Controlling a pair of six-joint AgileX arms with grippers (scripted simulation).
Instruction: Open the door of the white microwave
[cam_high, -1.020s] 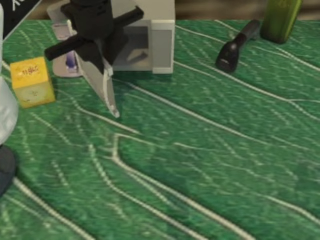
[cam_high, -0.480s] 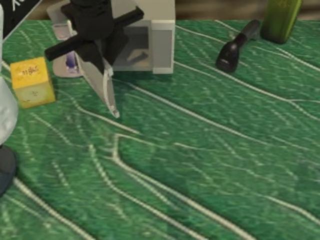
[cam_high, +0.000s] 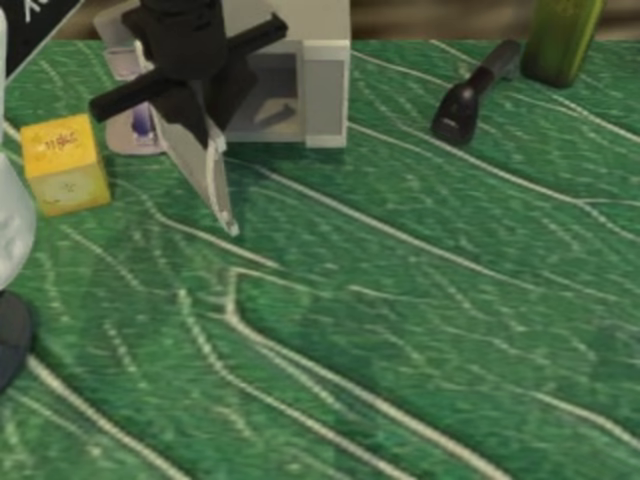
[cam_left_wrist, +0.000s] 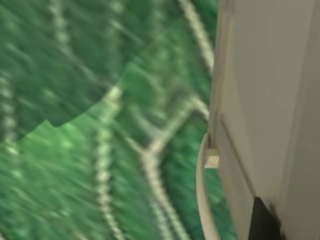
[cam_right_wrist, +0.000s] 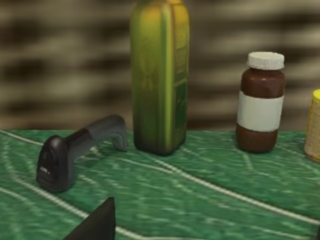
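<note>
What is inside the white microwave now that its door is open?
The boxy white microwave has its windowed door swung open; the grey cavity shows only a dark streak, perhaps shadow. The left hand covers the cavity's left part.

A yellow cube (cam_high: 66, 163) sits near the green patterned bench's (cam_high: 420, 330) left edge. Toward the far right, a dark handheld scanner (cam_high: 472, 90) lies just beside a tall green bottle (cam_high: 561, 38). A brown white-capped jar (cam_right_wrist: 260, 102) stands near that bottle.
</note>
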